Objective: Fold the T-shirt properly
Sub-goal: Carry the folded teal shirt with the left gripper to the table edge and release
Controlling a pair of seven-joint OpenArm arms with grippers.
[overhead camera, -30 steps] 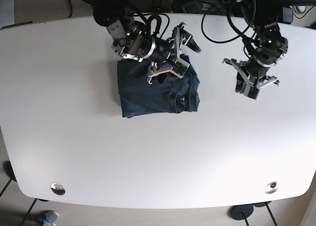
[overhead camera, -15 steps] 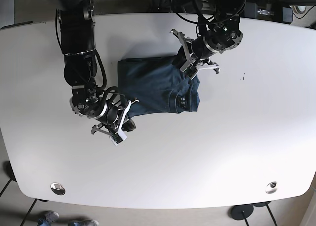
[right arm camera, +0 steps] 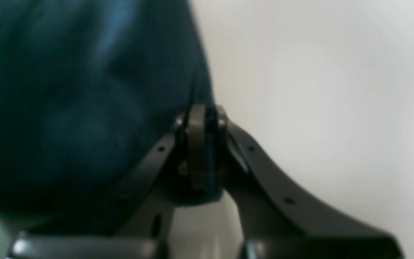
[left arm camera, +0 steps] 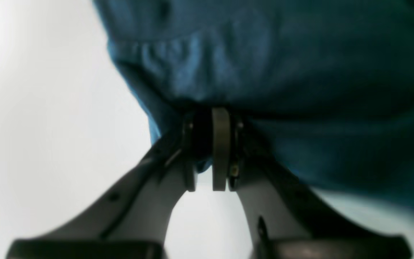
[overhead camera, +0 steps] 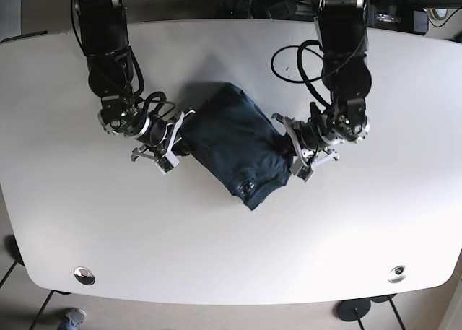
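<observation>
The dark blue T-shirt (overhead camera: pixel 234 139) lies folded into a compact bundle, turned diagonally on the middle of the white table (overhead camera: pixel 231 243). My right gripper (overhead camera: pixel 175 139) is at its left edge, shut on the fabric. The right wrist view shows that gripper (right arm camera: pixel 201 144) with its jaws closed on a fold of the T-shirt (right arm camera: pixel 67 90). My left gripper (overhead camera: pixel 291 155) pinches the bundle's right edge. In the left wrist view this gripper (left arm camera: pixel 210 144) is shut, with a hem of the T-shirt (left arm camera: pixel 264 54) caught between its fingers.
Two round metal fittings (overhead camera: pixel 84 275) (overhead camera: pixel 396 274) sit near the table's front corners. Cables and equipment (overhead camera: pixel 274 1) crowd the space behind the far edge. Both arm bases stand along that far edge.
The T-shirt has swung from a square lie near the back to a diagonal one at mid-table. Both grippers have closed in on its opposite edges and taken hold.
</observation>
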